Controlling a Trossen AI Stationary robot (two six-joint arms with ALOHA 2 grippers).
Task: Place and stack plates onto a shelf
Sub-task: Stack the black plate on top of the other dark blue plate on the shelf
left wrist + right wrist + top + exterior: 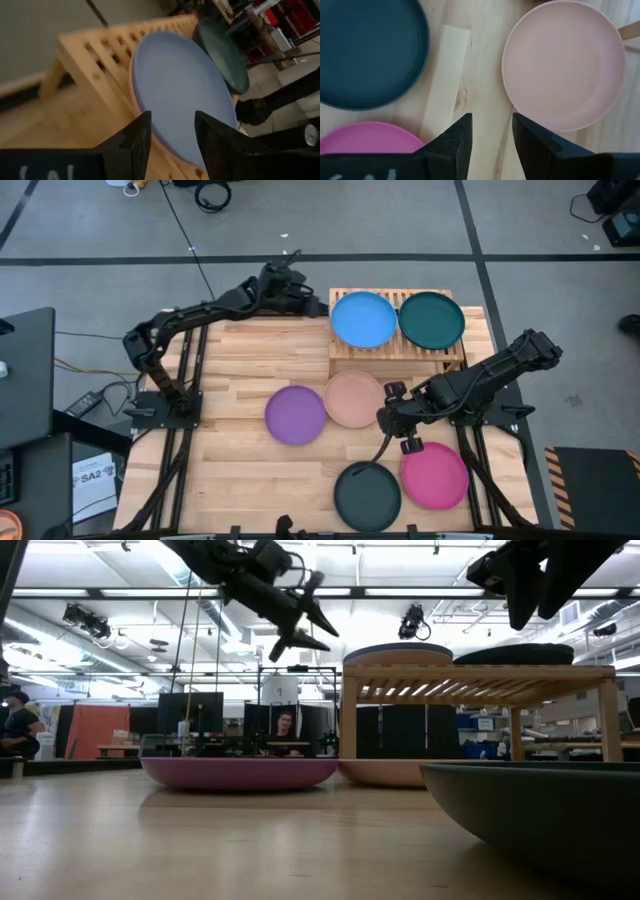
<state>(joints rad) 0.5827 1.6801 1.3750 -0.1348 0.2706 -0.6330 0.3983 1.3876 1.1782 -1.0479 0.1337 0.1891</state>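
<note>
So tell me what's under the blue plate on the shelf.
A pink-peach rim shows beneath the blue plate, so another plate lies under it on the shelf. Whether more sit below is hidden.

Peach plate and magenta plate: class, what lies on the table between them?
In the high view, the right gripper hangs, open and empty, over the stretch between the peach plate and the magenta plate; the right wrist view shows bare tabletop below it.

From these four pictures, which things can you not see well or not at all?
- Under the blue plate, left wrist view: a pink rim shows; how many plates lie below is hidden.
- Black plate, low view: cut by the picture's edge.
- Magenta plate: the low view does not clearly show it.
- Magenta plate, right wrist view: mostly cut off.
</note>
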